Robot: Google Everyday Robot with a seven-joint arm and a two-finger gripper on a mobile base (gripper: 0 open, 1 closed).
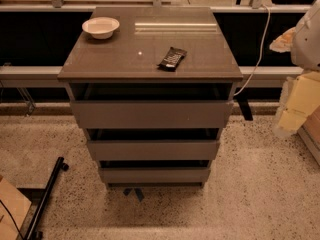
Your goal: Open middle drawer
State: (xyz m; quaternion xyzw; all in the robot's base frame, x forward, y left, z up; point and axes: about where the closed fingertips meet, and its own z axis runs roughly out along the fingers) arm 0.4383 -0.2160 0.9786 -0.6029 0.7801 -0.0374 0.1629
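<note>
Grey-brown cabinet [150, 77] of three handleless drawers, seen from above and in front. You find the middle drawer [152, 150] as the second front down, between the top drawer [150, 114] and the lowest drawer [154, 175], with a dark gap showing above its panel. On the glossy cabinet top rest a white bowl [101, 27], at the back left corner, and a dark packet [172, 58], right of centre, well apart from each other. The gripper [300, 101] is the pale blurred mass at the right edge, about level with the top drawer and well apart from the cabinet; you cannot tell whether it is spread or closed. A white cable [260, 49] hangs down past the cabinet's right rear corner. A black pole [47, 196] lies on the floor at lower left, near a piece of cardboard [10, 209]. The floor [260, 184] is pale speckled stone; light horizontal rails [30, 73] run over dark panels behind.
</note>
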